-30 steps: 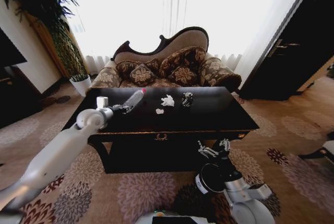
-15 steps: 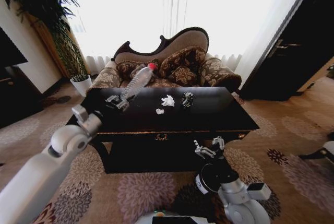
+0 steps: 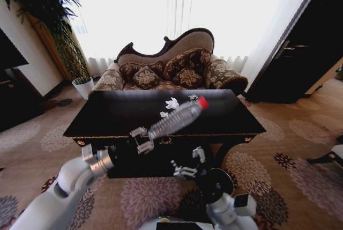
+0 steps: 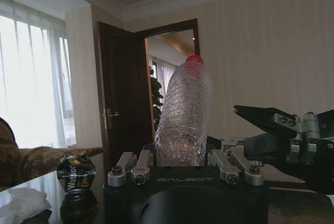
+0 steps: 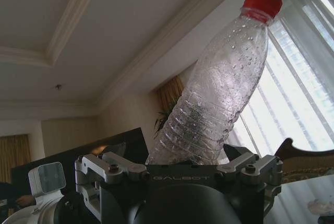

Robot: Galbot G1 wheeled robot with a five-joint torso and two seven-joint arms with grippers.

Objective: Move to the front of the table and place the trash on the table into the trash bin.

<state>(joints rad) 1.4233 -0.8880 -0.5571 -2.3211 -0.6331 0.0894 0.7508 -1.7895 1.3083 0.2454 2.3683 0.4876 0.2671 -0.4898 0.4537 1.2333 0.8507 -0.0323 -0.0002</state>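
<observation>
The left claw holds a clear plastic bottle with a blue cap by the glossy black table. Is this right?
Not quite: the cap is red, not blue, as the head view shows. The left claw does hold the clear plastic bottle by the glossy black table.

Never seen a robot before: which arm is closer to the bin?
Right. The right gripper is beside the bin; the left gripper, holding a bottle, is farther off by the table edge.

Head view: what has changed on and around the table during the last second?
The left hand, shut on the plastic bottle, carried it from the left side of the table to its front, toward the open right hand by the trash bin. The paper balls and wrapper stayed.
</observation>
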